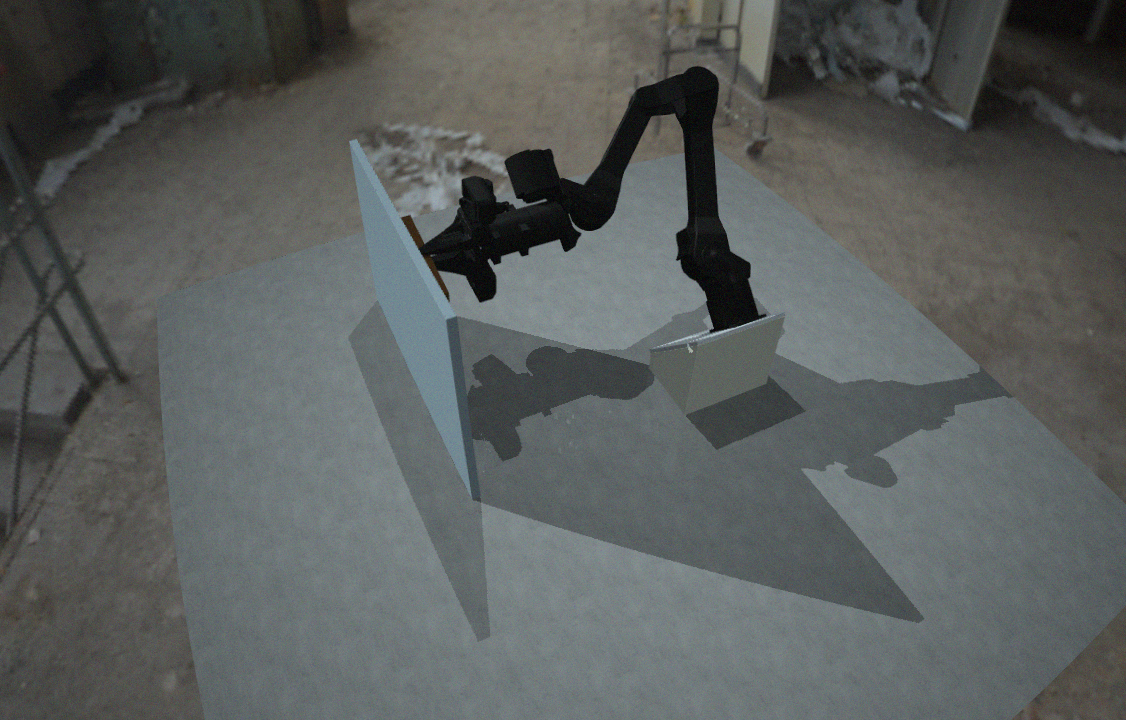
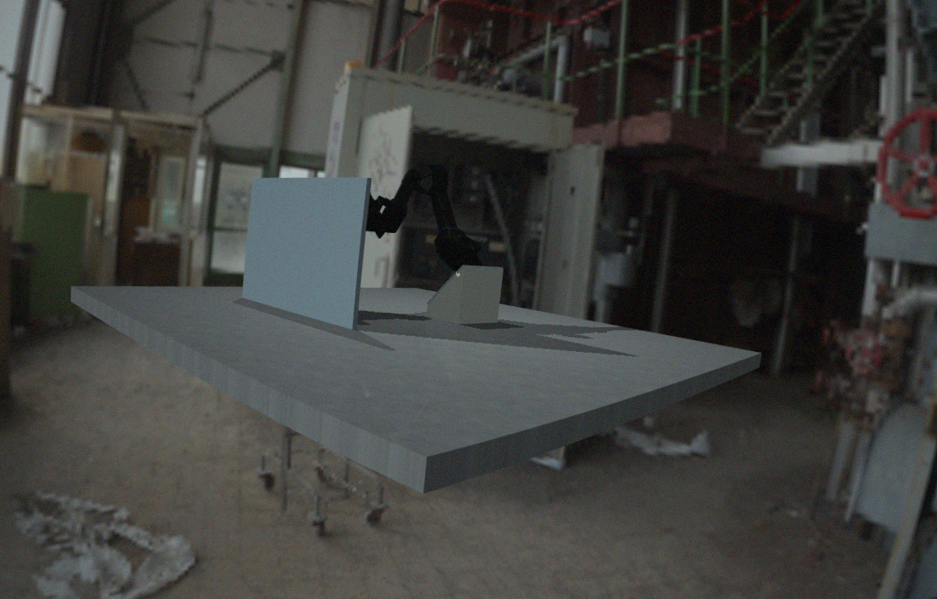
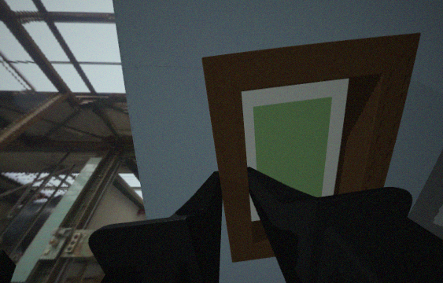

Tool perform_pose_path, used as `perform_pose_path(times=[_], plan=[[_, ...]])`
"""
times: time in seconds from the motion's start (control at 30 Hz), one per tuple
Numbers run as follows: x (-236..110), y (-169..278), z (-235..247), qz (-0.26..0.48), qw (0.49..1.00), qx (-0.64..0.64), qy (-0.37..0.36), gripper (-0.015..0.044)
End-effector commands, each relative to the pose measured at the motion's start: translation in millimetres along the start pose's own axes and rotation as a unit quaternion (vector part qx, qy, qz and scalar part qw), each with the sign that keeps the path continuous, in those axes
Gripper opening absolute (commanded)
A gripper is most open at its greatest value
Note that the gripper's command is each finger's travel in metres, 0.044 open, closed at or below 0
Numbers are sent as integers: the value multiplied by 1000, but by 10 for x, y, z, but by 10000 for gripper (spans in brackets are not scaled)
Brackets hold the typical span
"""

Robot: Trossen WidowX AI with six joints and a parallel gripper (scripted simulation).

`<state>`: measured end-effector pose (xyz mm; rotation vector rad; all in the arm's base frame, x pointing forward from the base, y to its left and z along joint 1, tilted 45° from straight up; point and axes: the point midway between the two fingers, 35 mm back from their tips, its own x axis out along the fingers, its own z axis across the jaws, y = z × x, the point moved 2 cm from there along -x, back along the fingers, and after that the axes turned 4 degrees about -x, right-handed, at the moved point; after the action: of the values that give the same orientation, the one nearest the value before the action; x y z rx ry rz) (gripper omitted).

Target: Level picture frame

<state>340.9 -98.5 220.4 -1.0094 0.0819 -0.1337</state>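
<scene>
We see a picture frame [image 3: 229, 130] of matt brown wood with faint grain, its white mat and green panel flat and smooth, against a matt pale-blue wall [image 3: 166, 98]; the black pincer [image 3: 234, 185] gripping it looks dull plastic.

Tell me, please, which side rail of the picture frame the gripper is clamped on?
The gripper pinches the brown rail nearest the wall panel's free edge; the opposite rail is untouched.
</scene>
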Motion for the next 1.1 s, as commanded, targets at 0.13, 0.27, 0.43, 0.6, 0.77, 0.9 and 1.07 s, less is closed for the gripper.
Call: perform_pose_path(times=[0.13, 0.27, 0.43, 0.6, 0.77, 0.9, 1.07], plan=[[2, -6, 23, 0, 1000, 2, -5, 0], [2, -11, 20, 0, 1000, 2, -5, 0], [2, -14, 18, 0, 1000, 2, -5, 0], [2, -22, 28, 0, 1000, 2, -5, 0], [2, -25, 15, 0, 1000, 2, -5, 0], [2, -28, 21, 0, 1000, 2, -5, 0], [2, -43, 27, 0, 1000, 2, -5, 0]])
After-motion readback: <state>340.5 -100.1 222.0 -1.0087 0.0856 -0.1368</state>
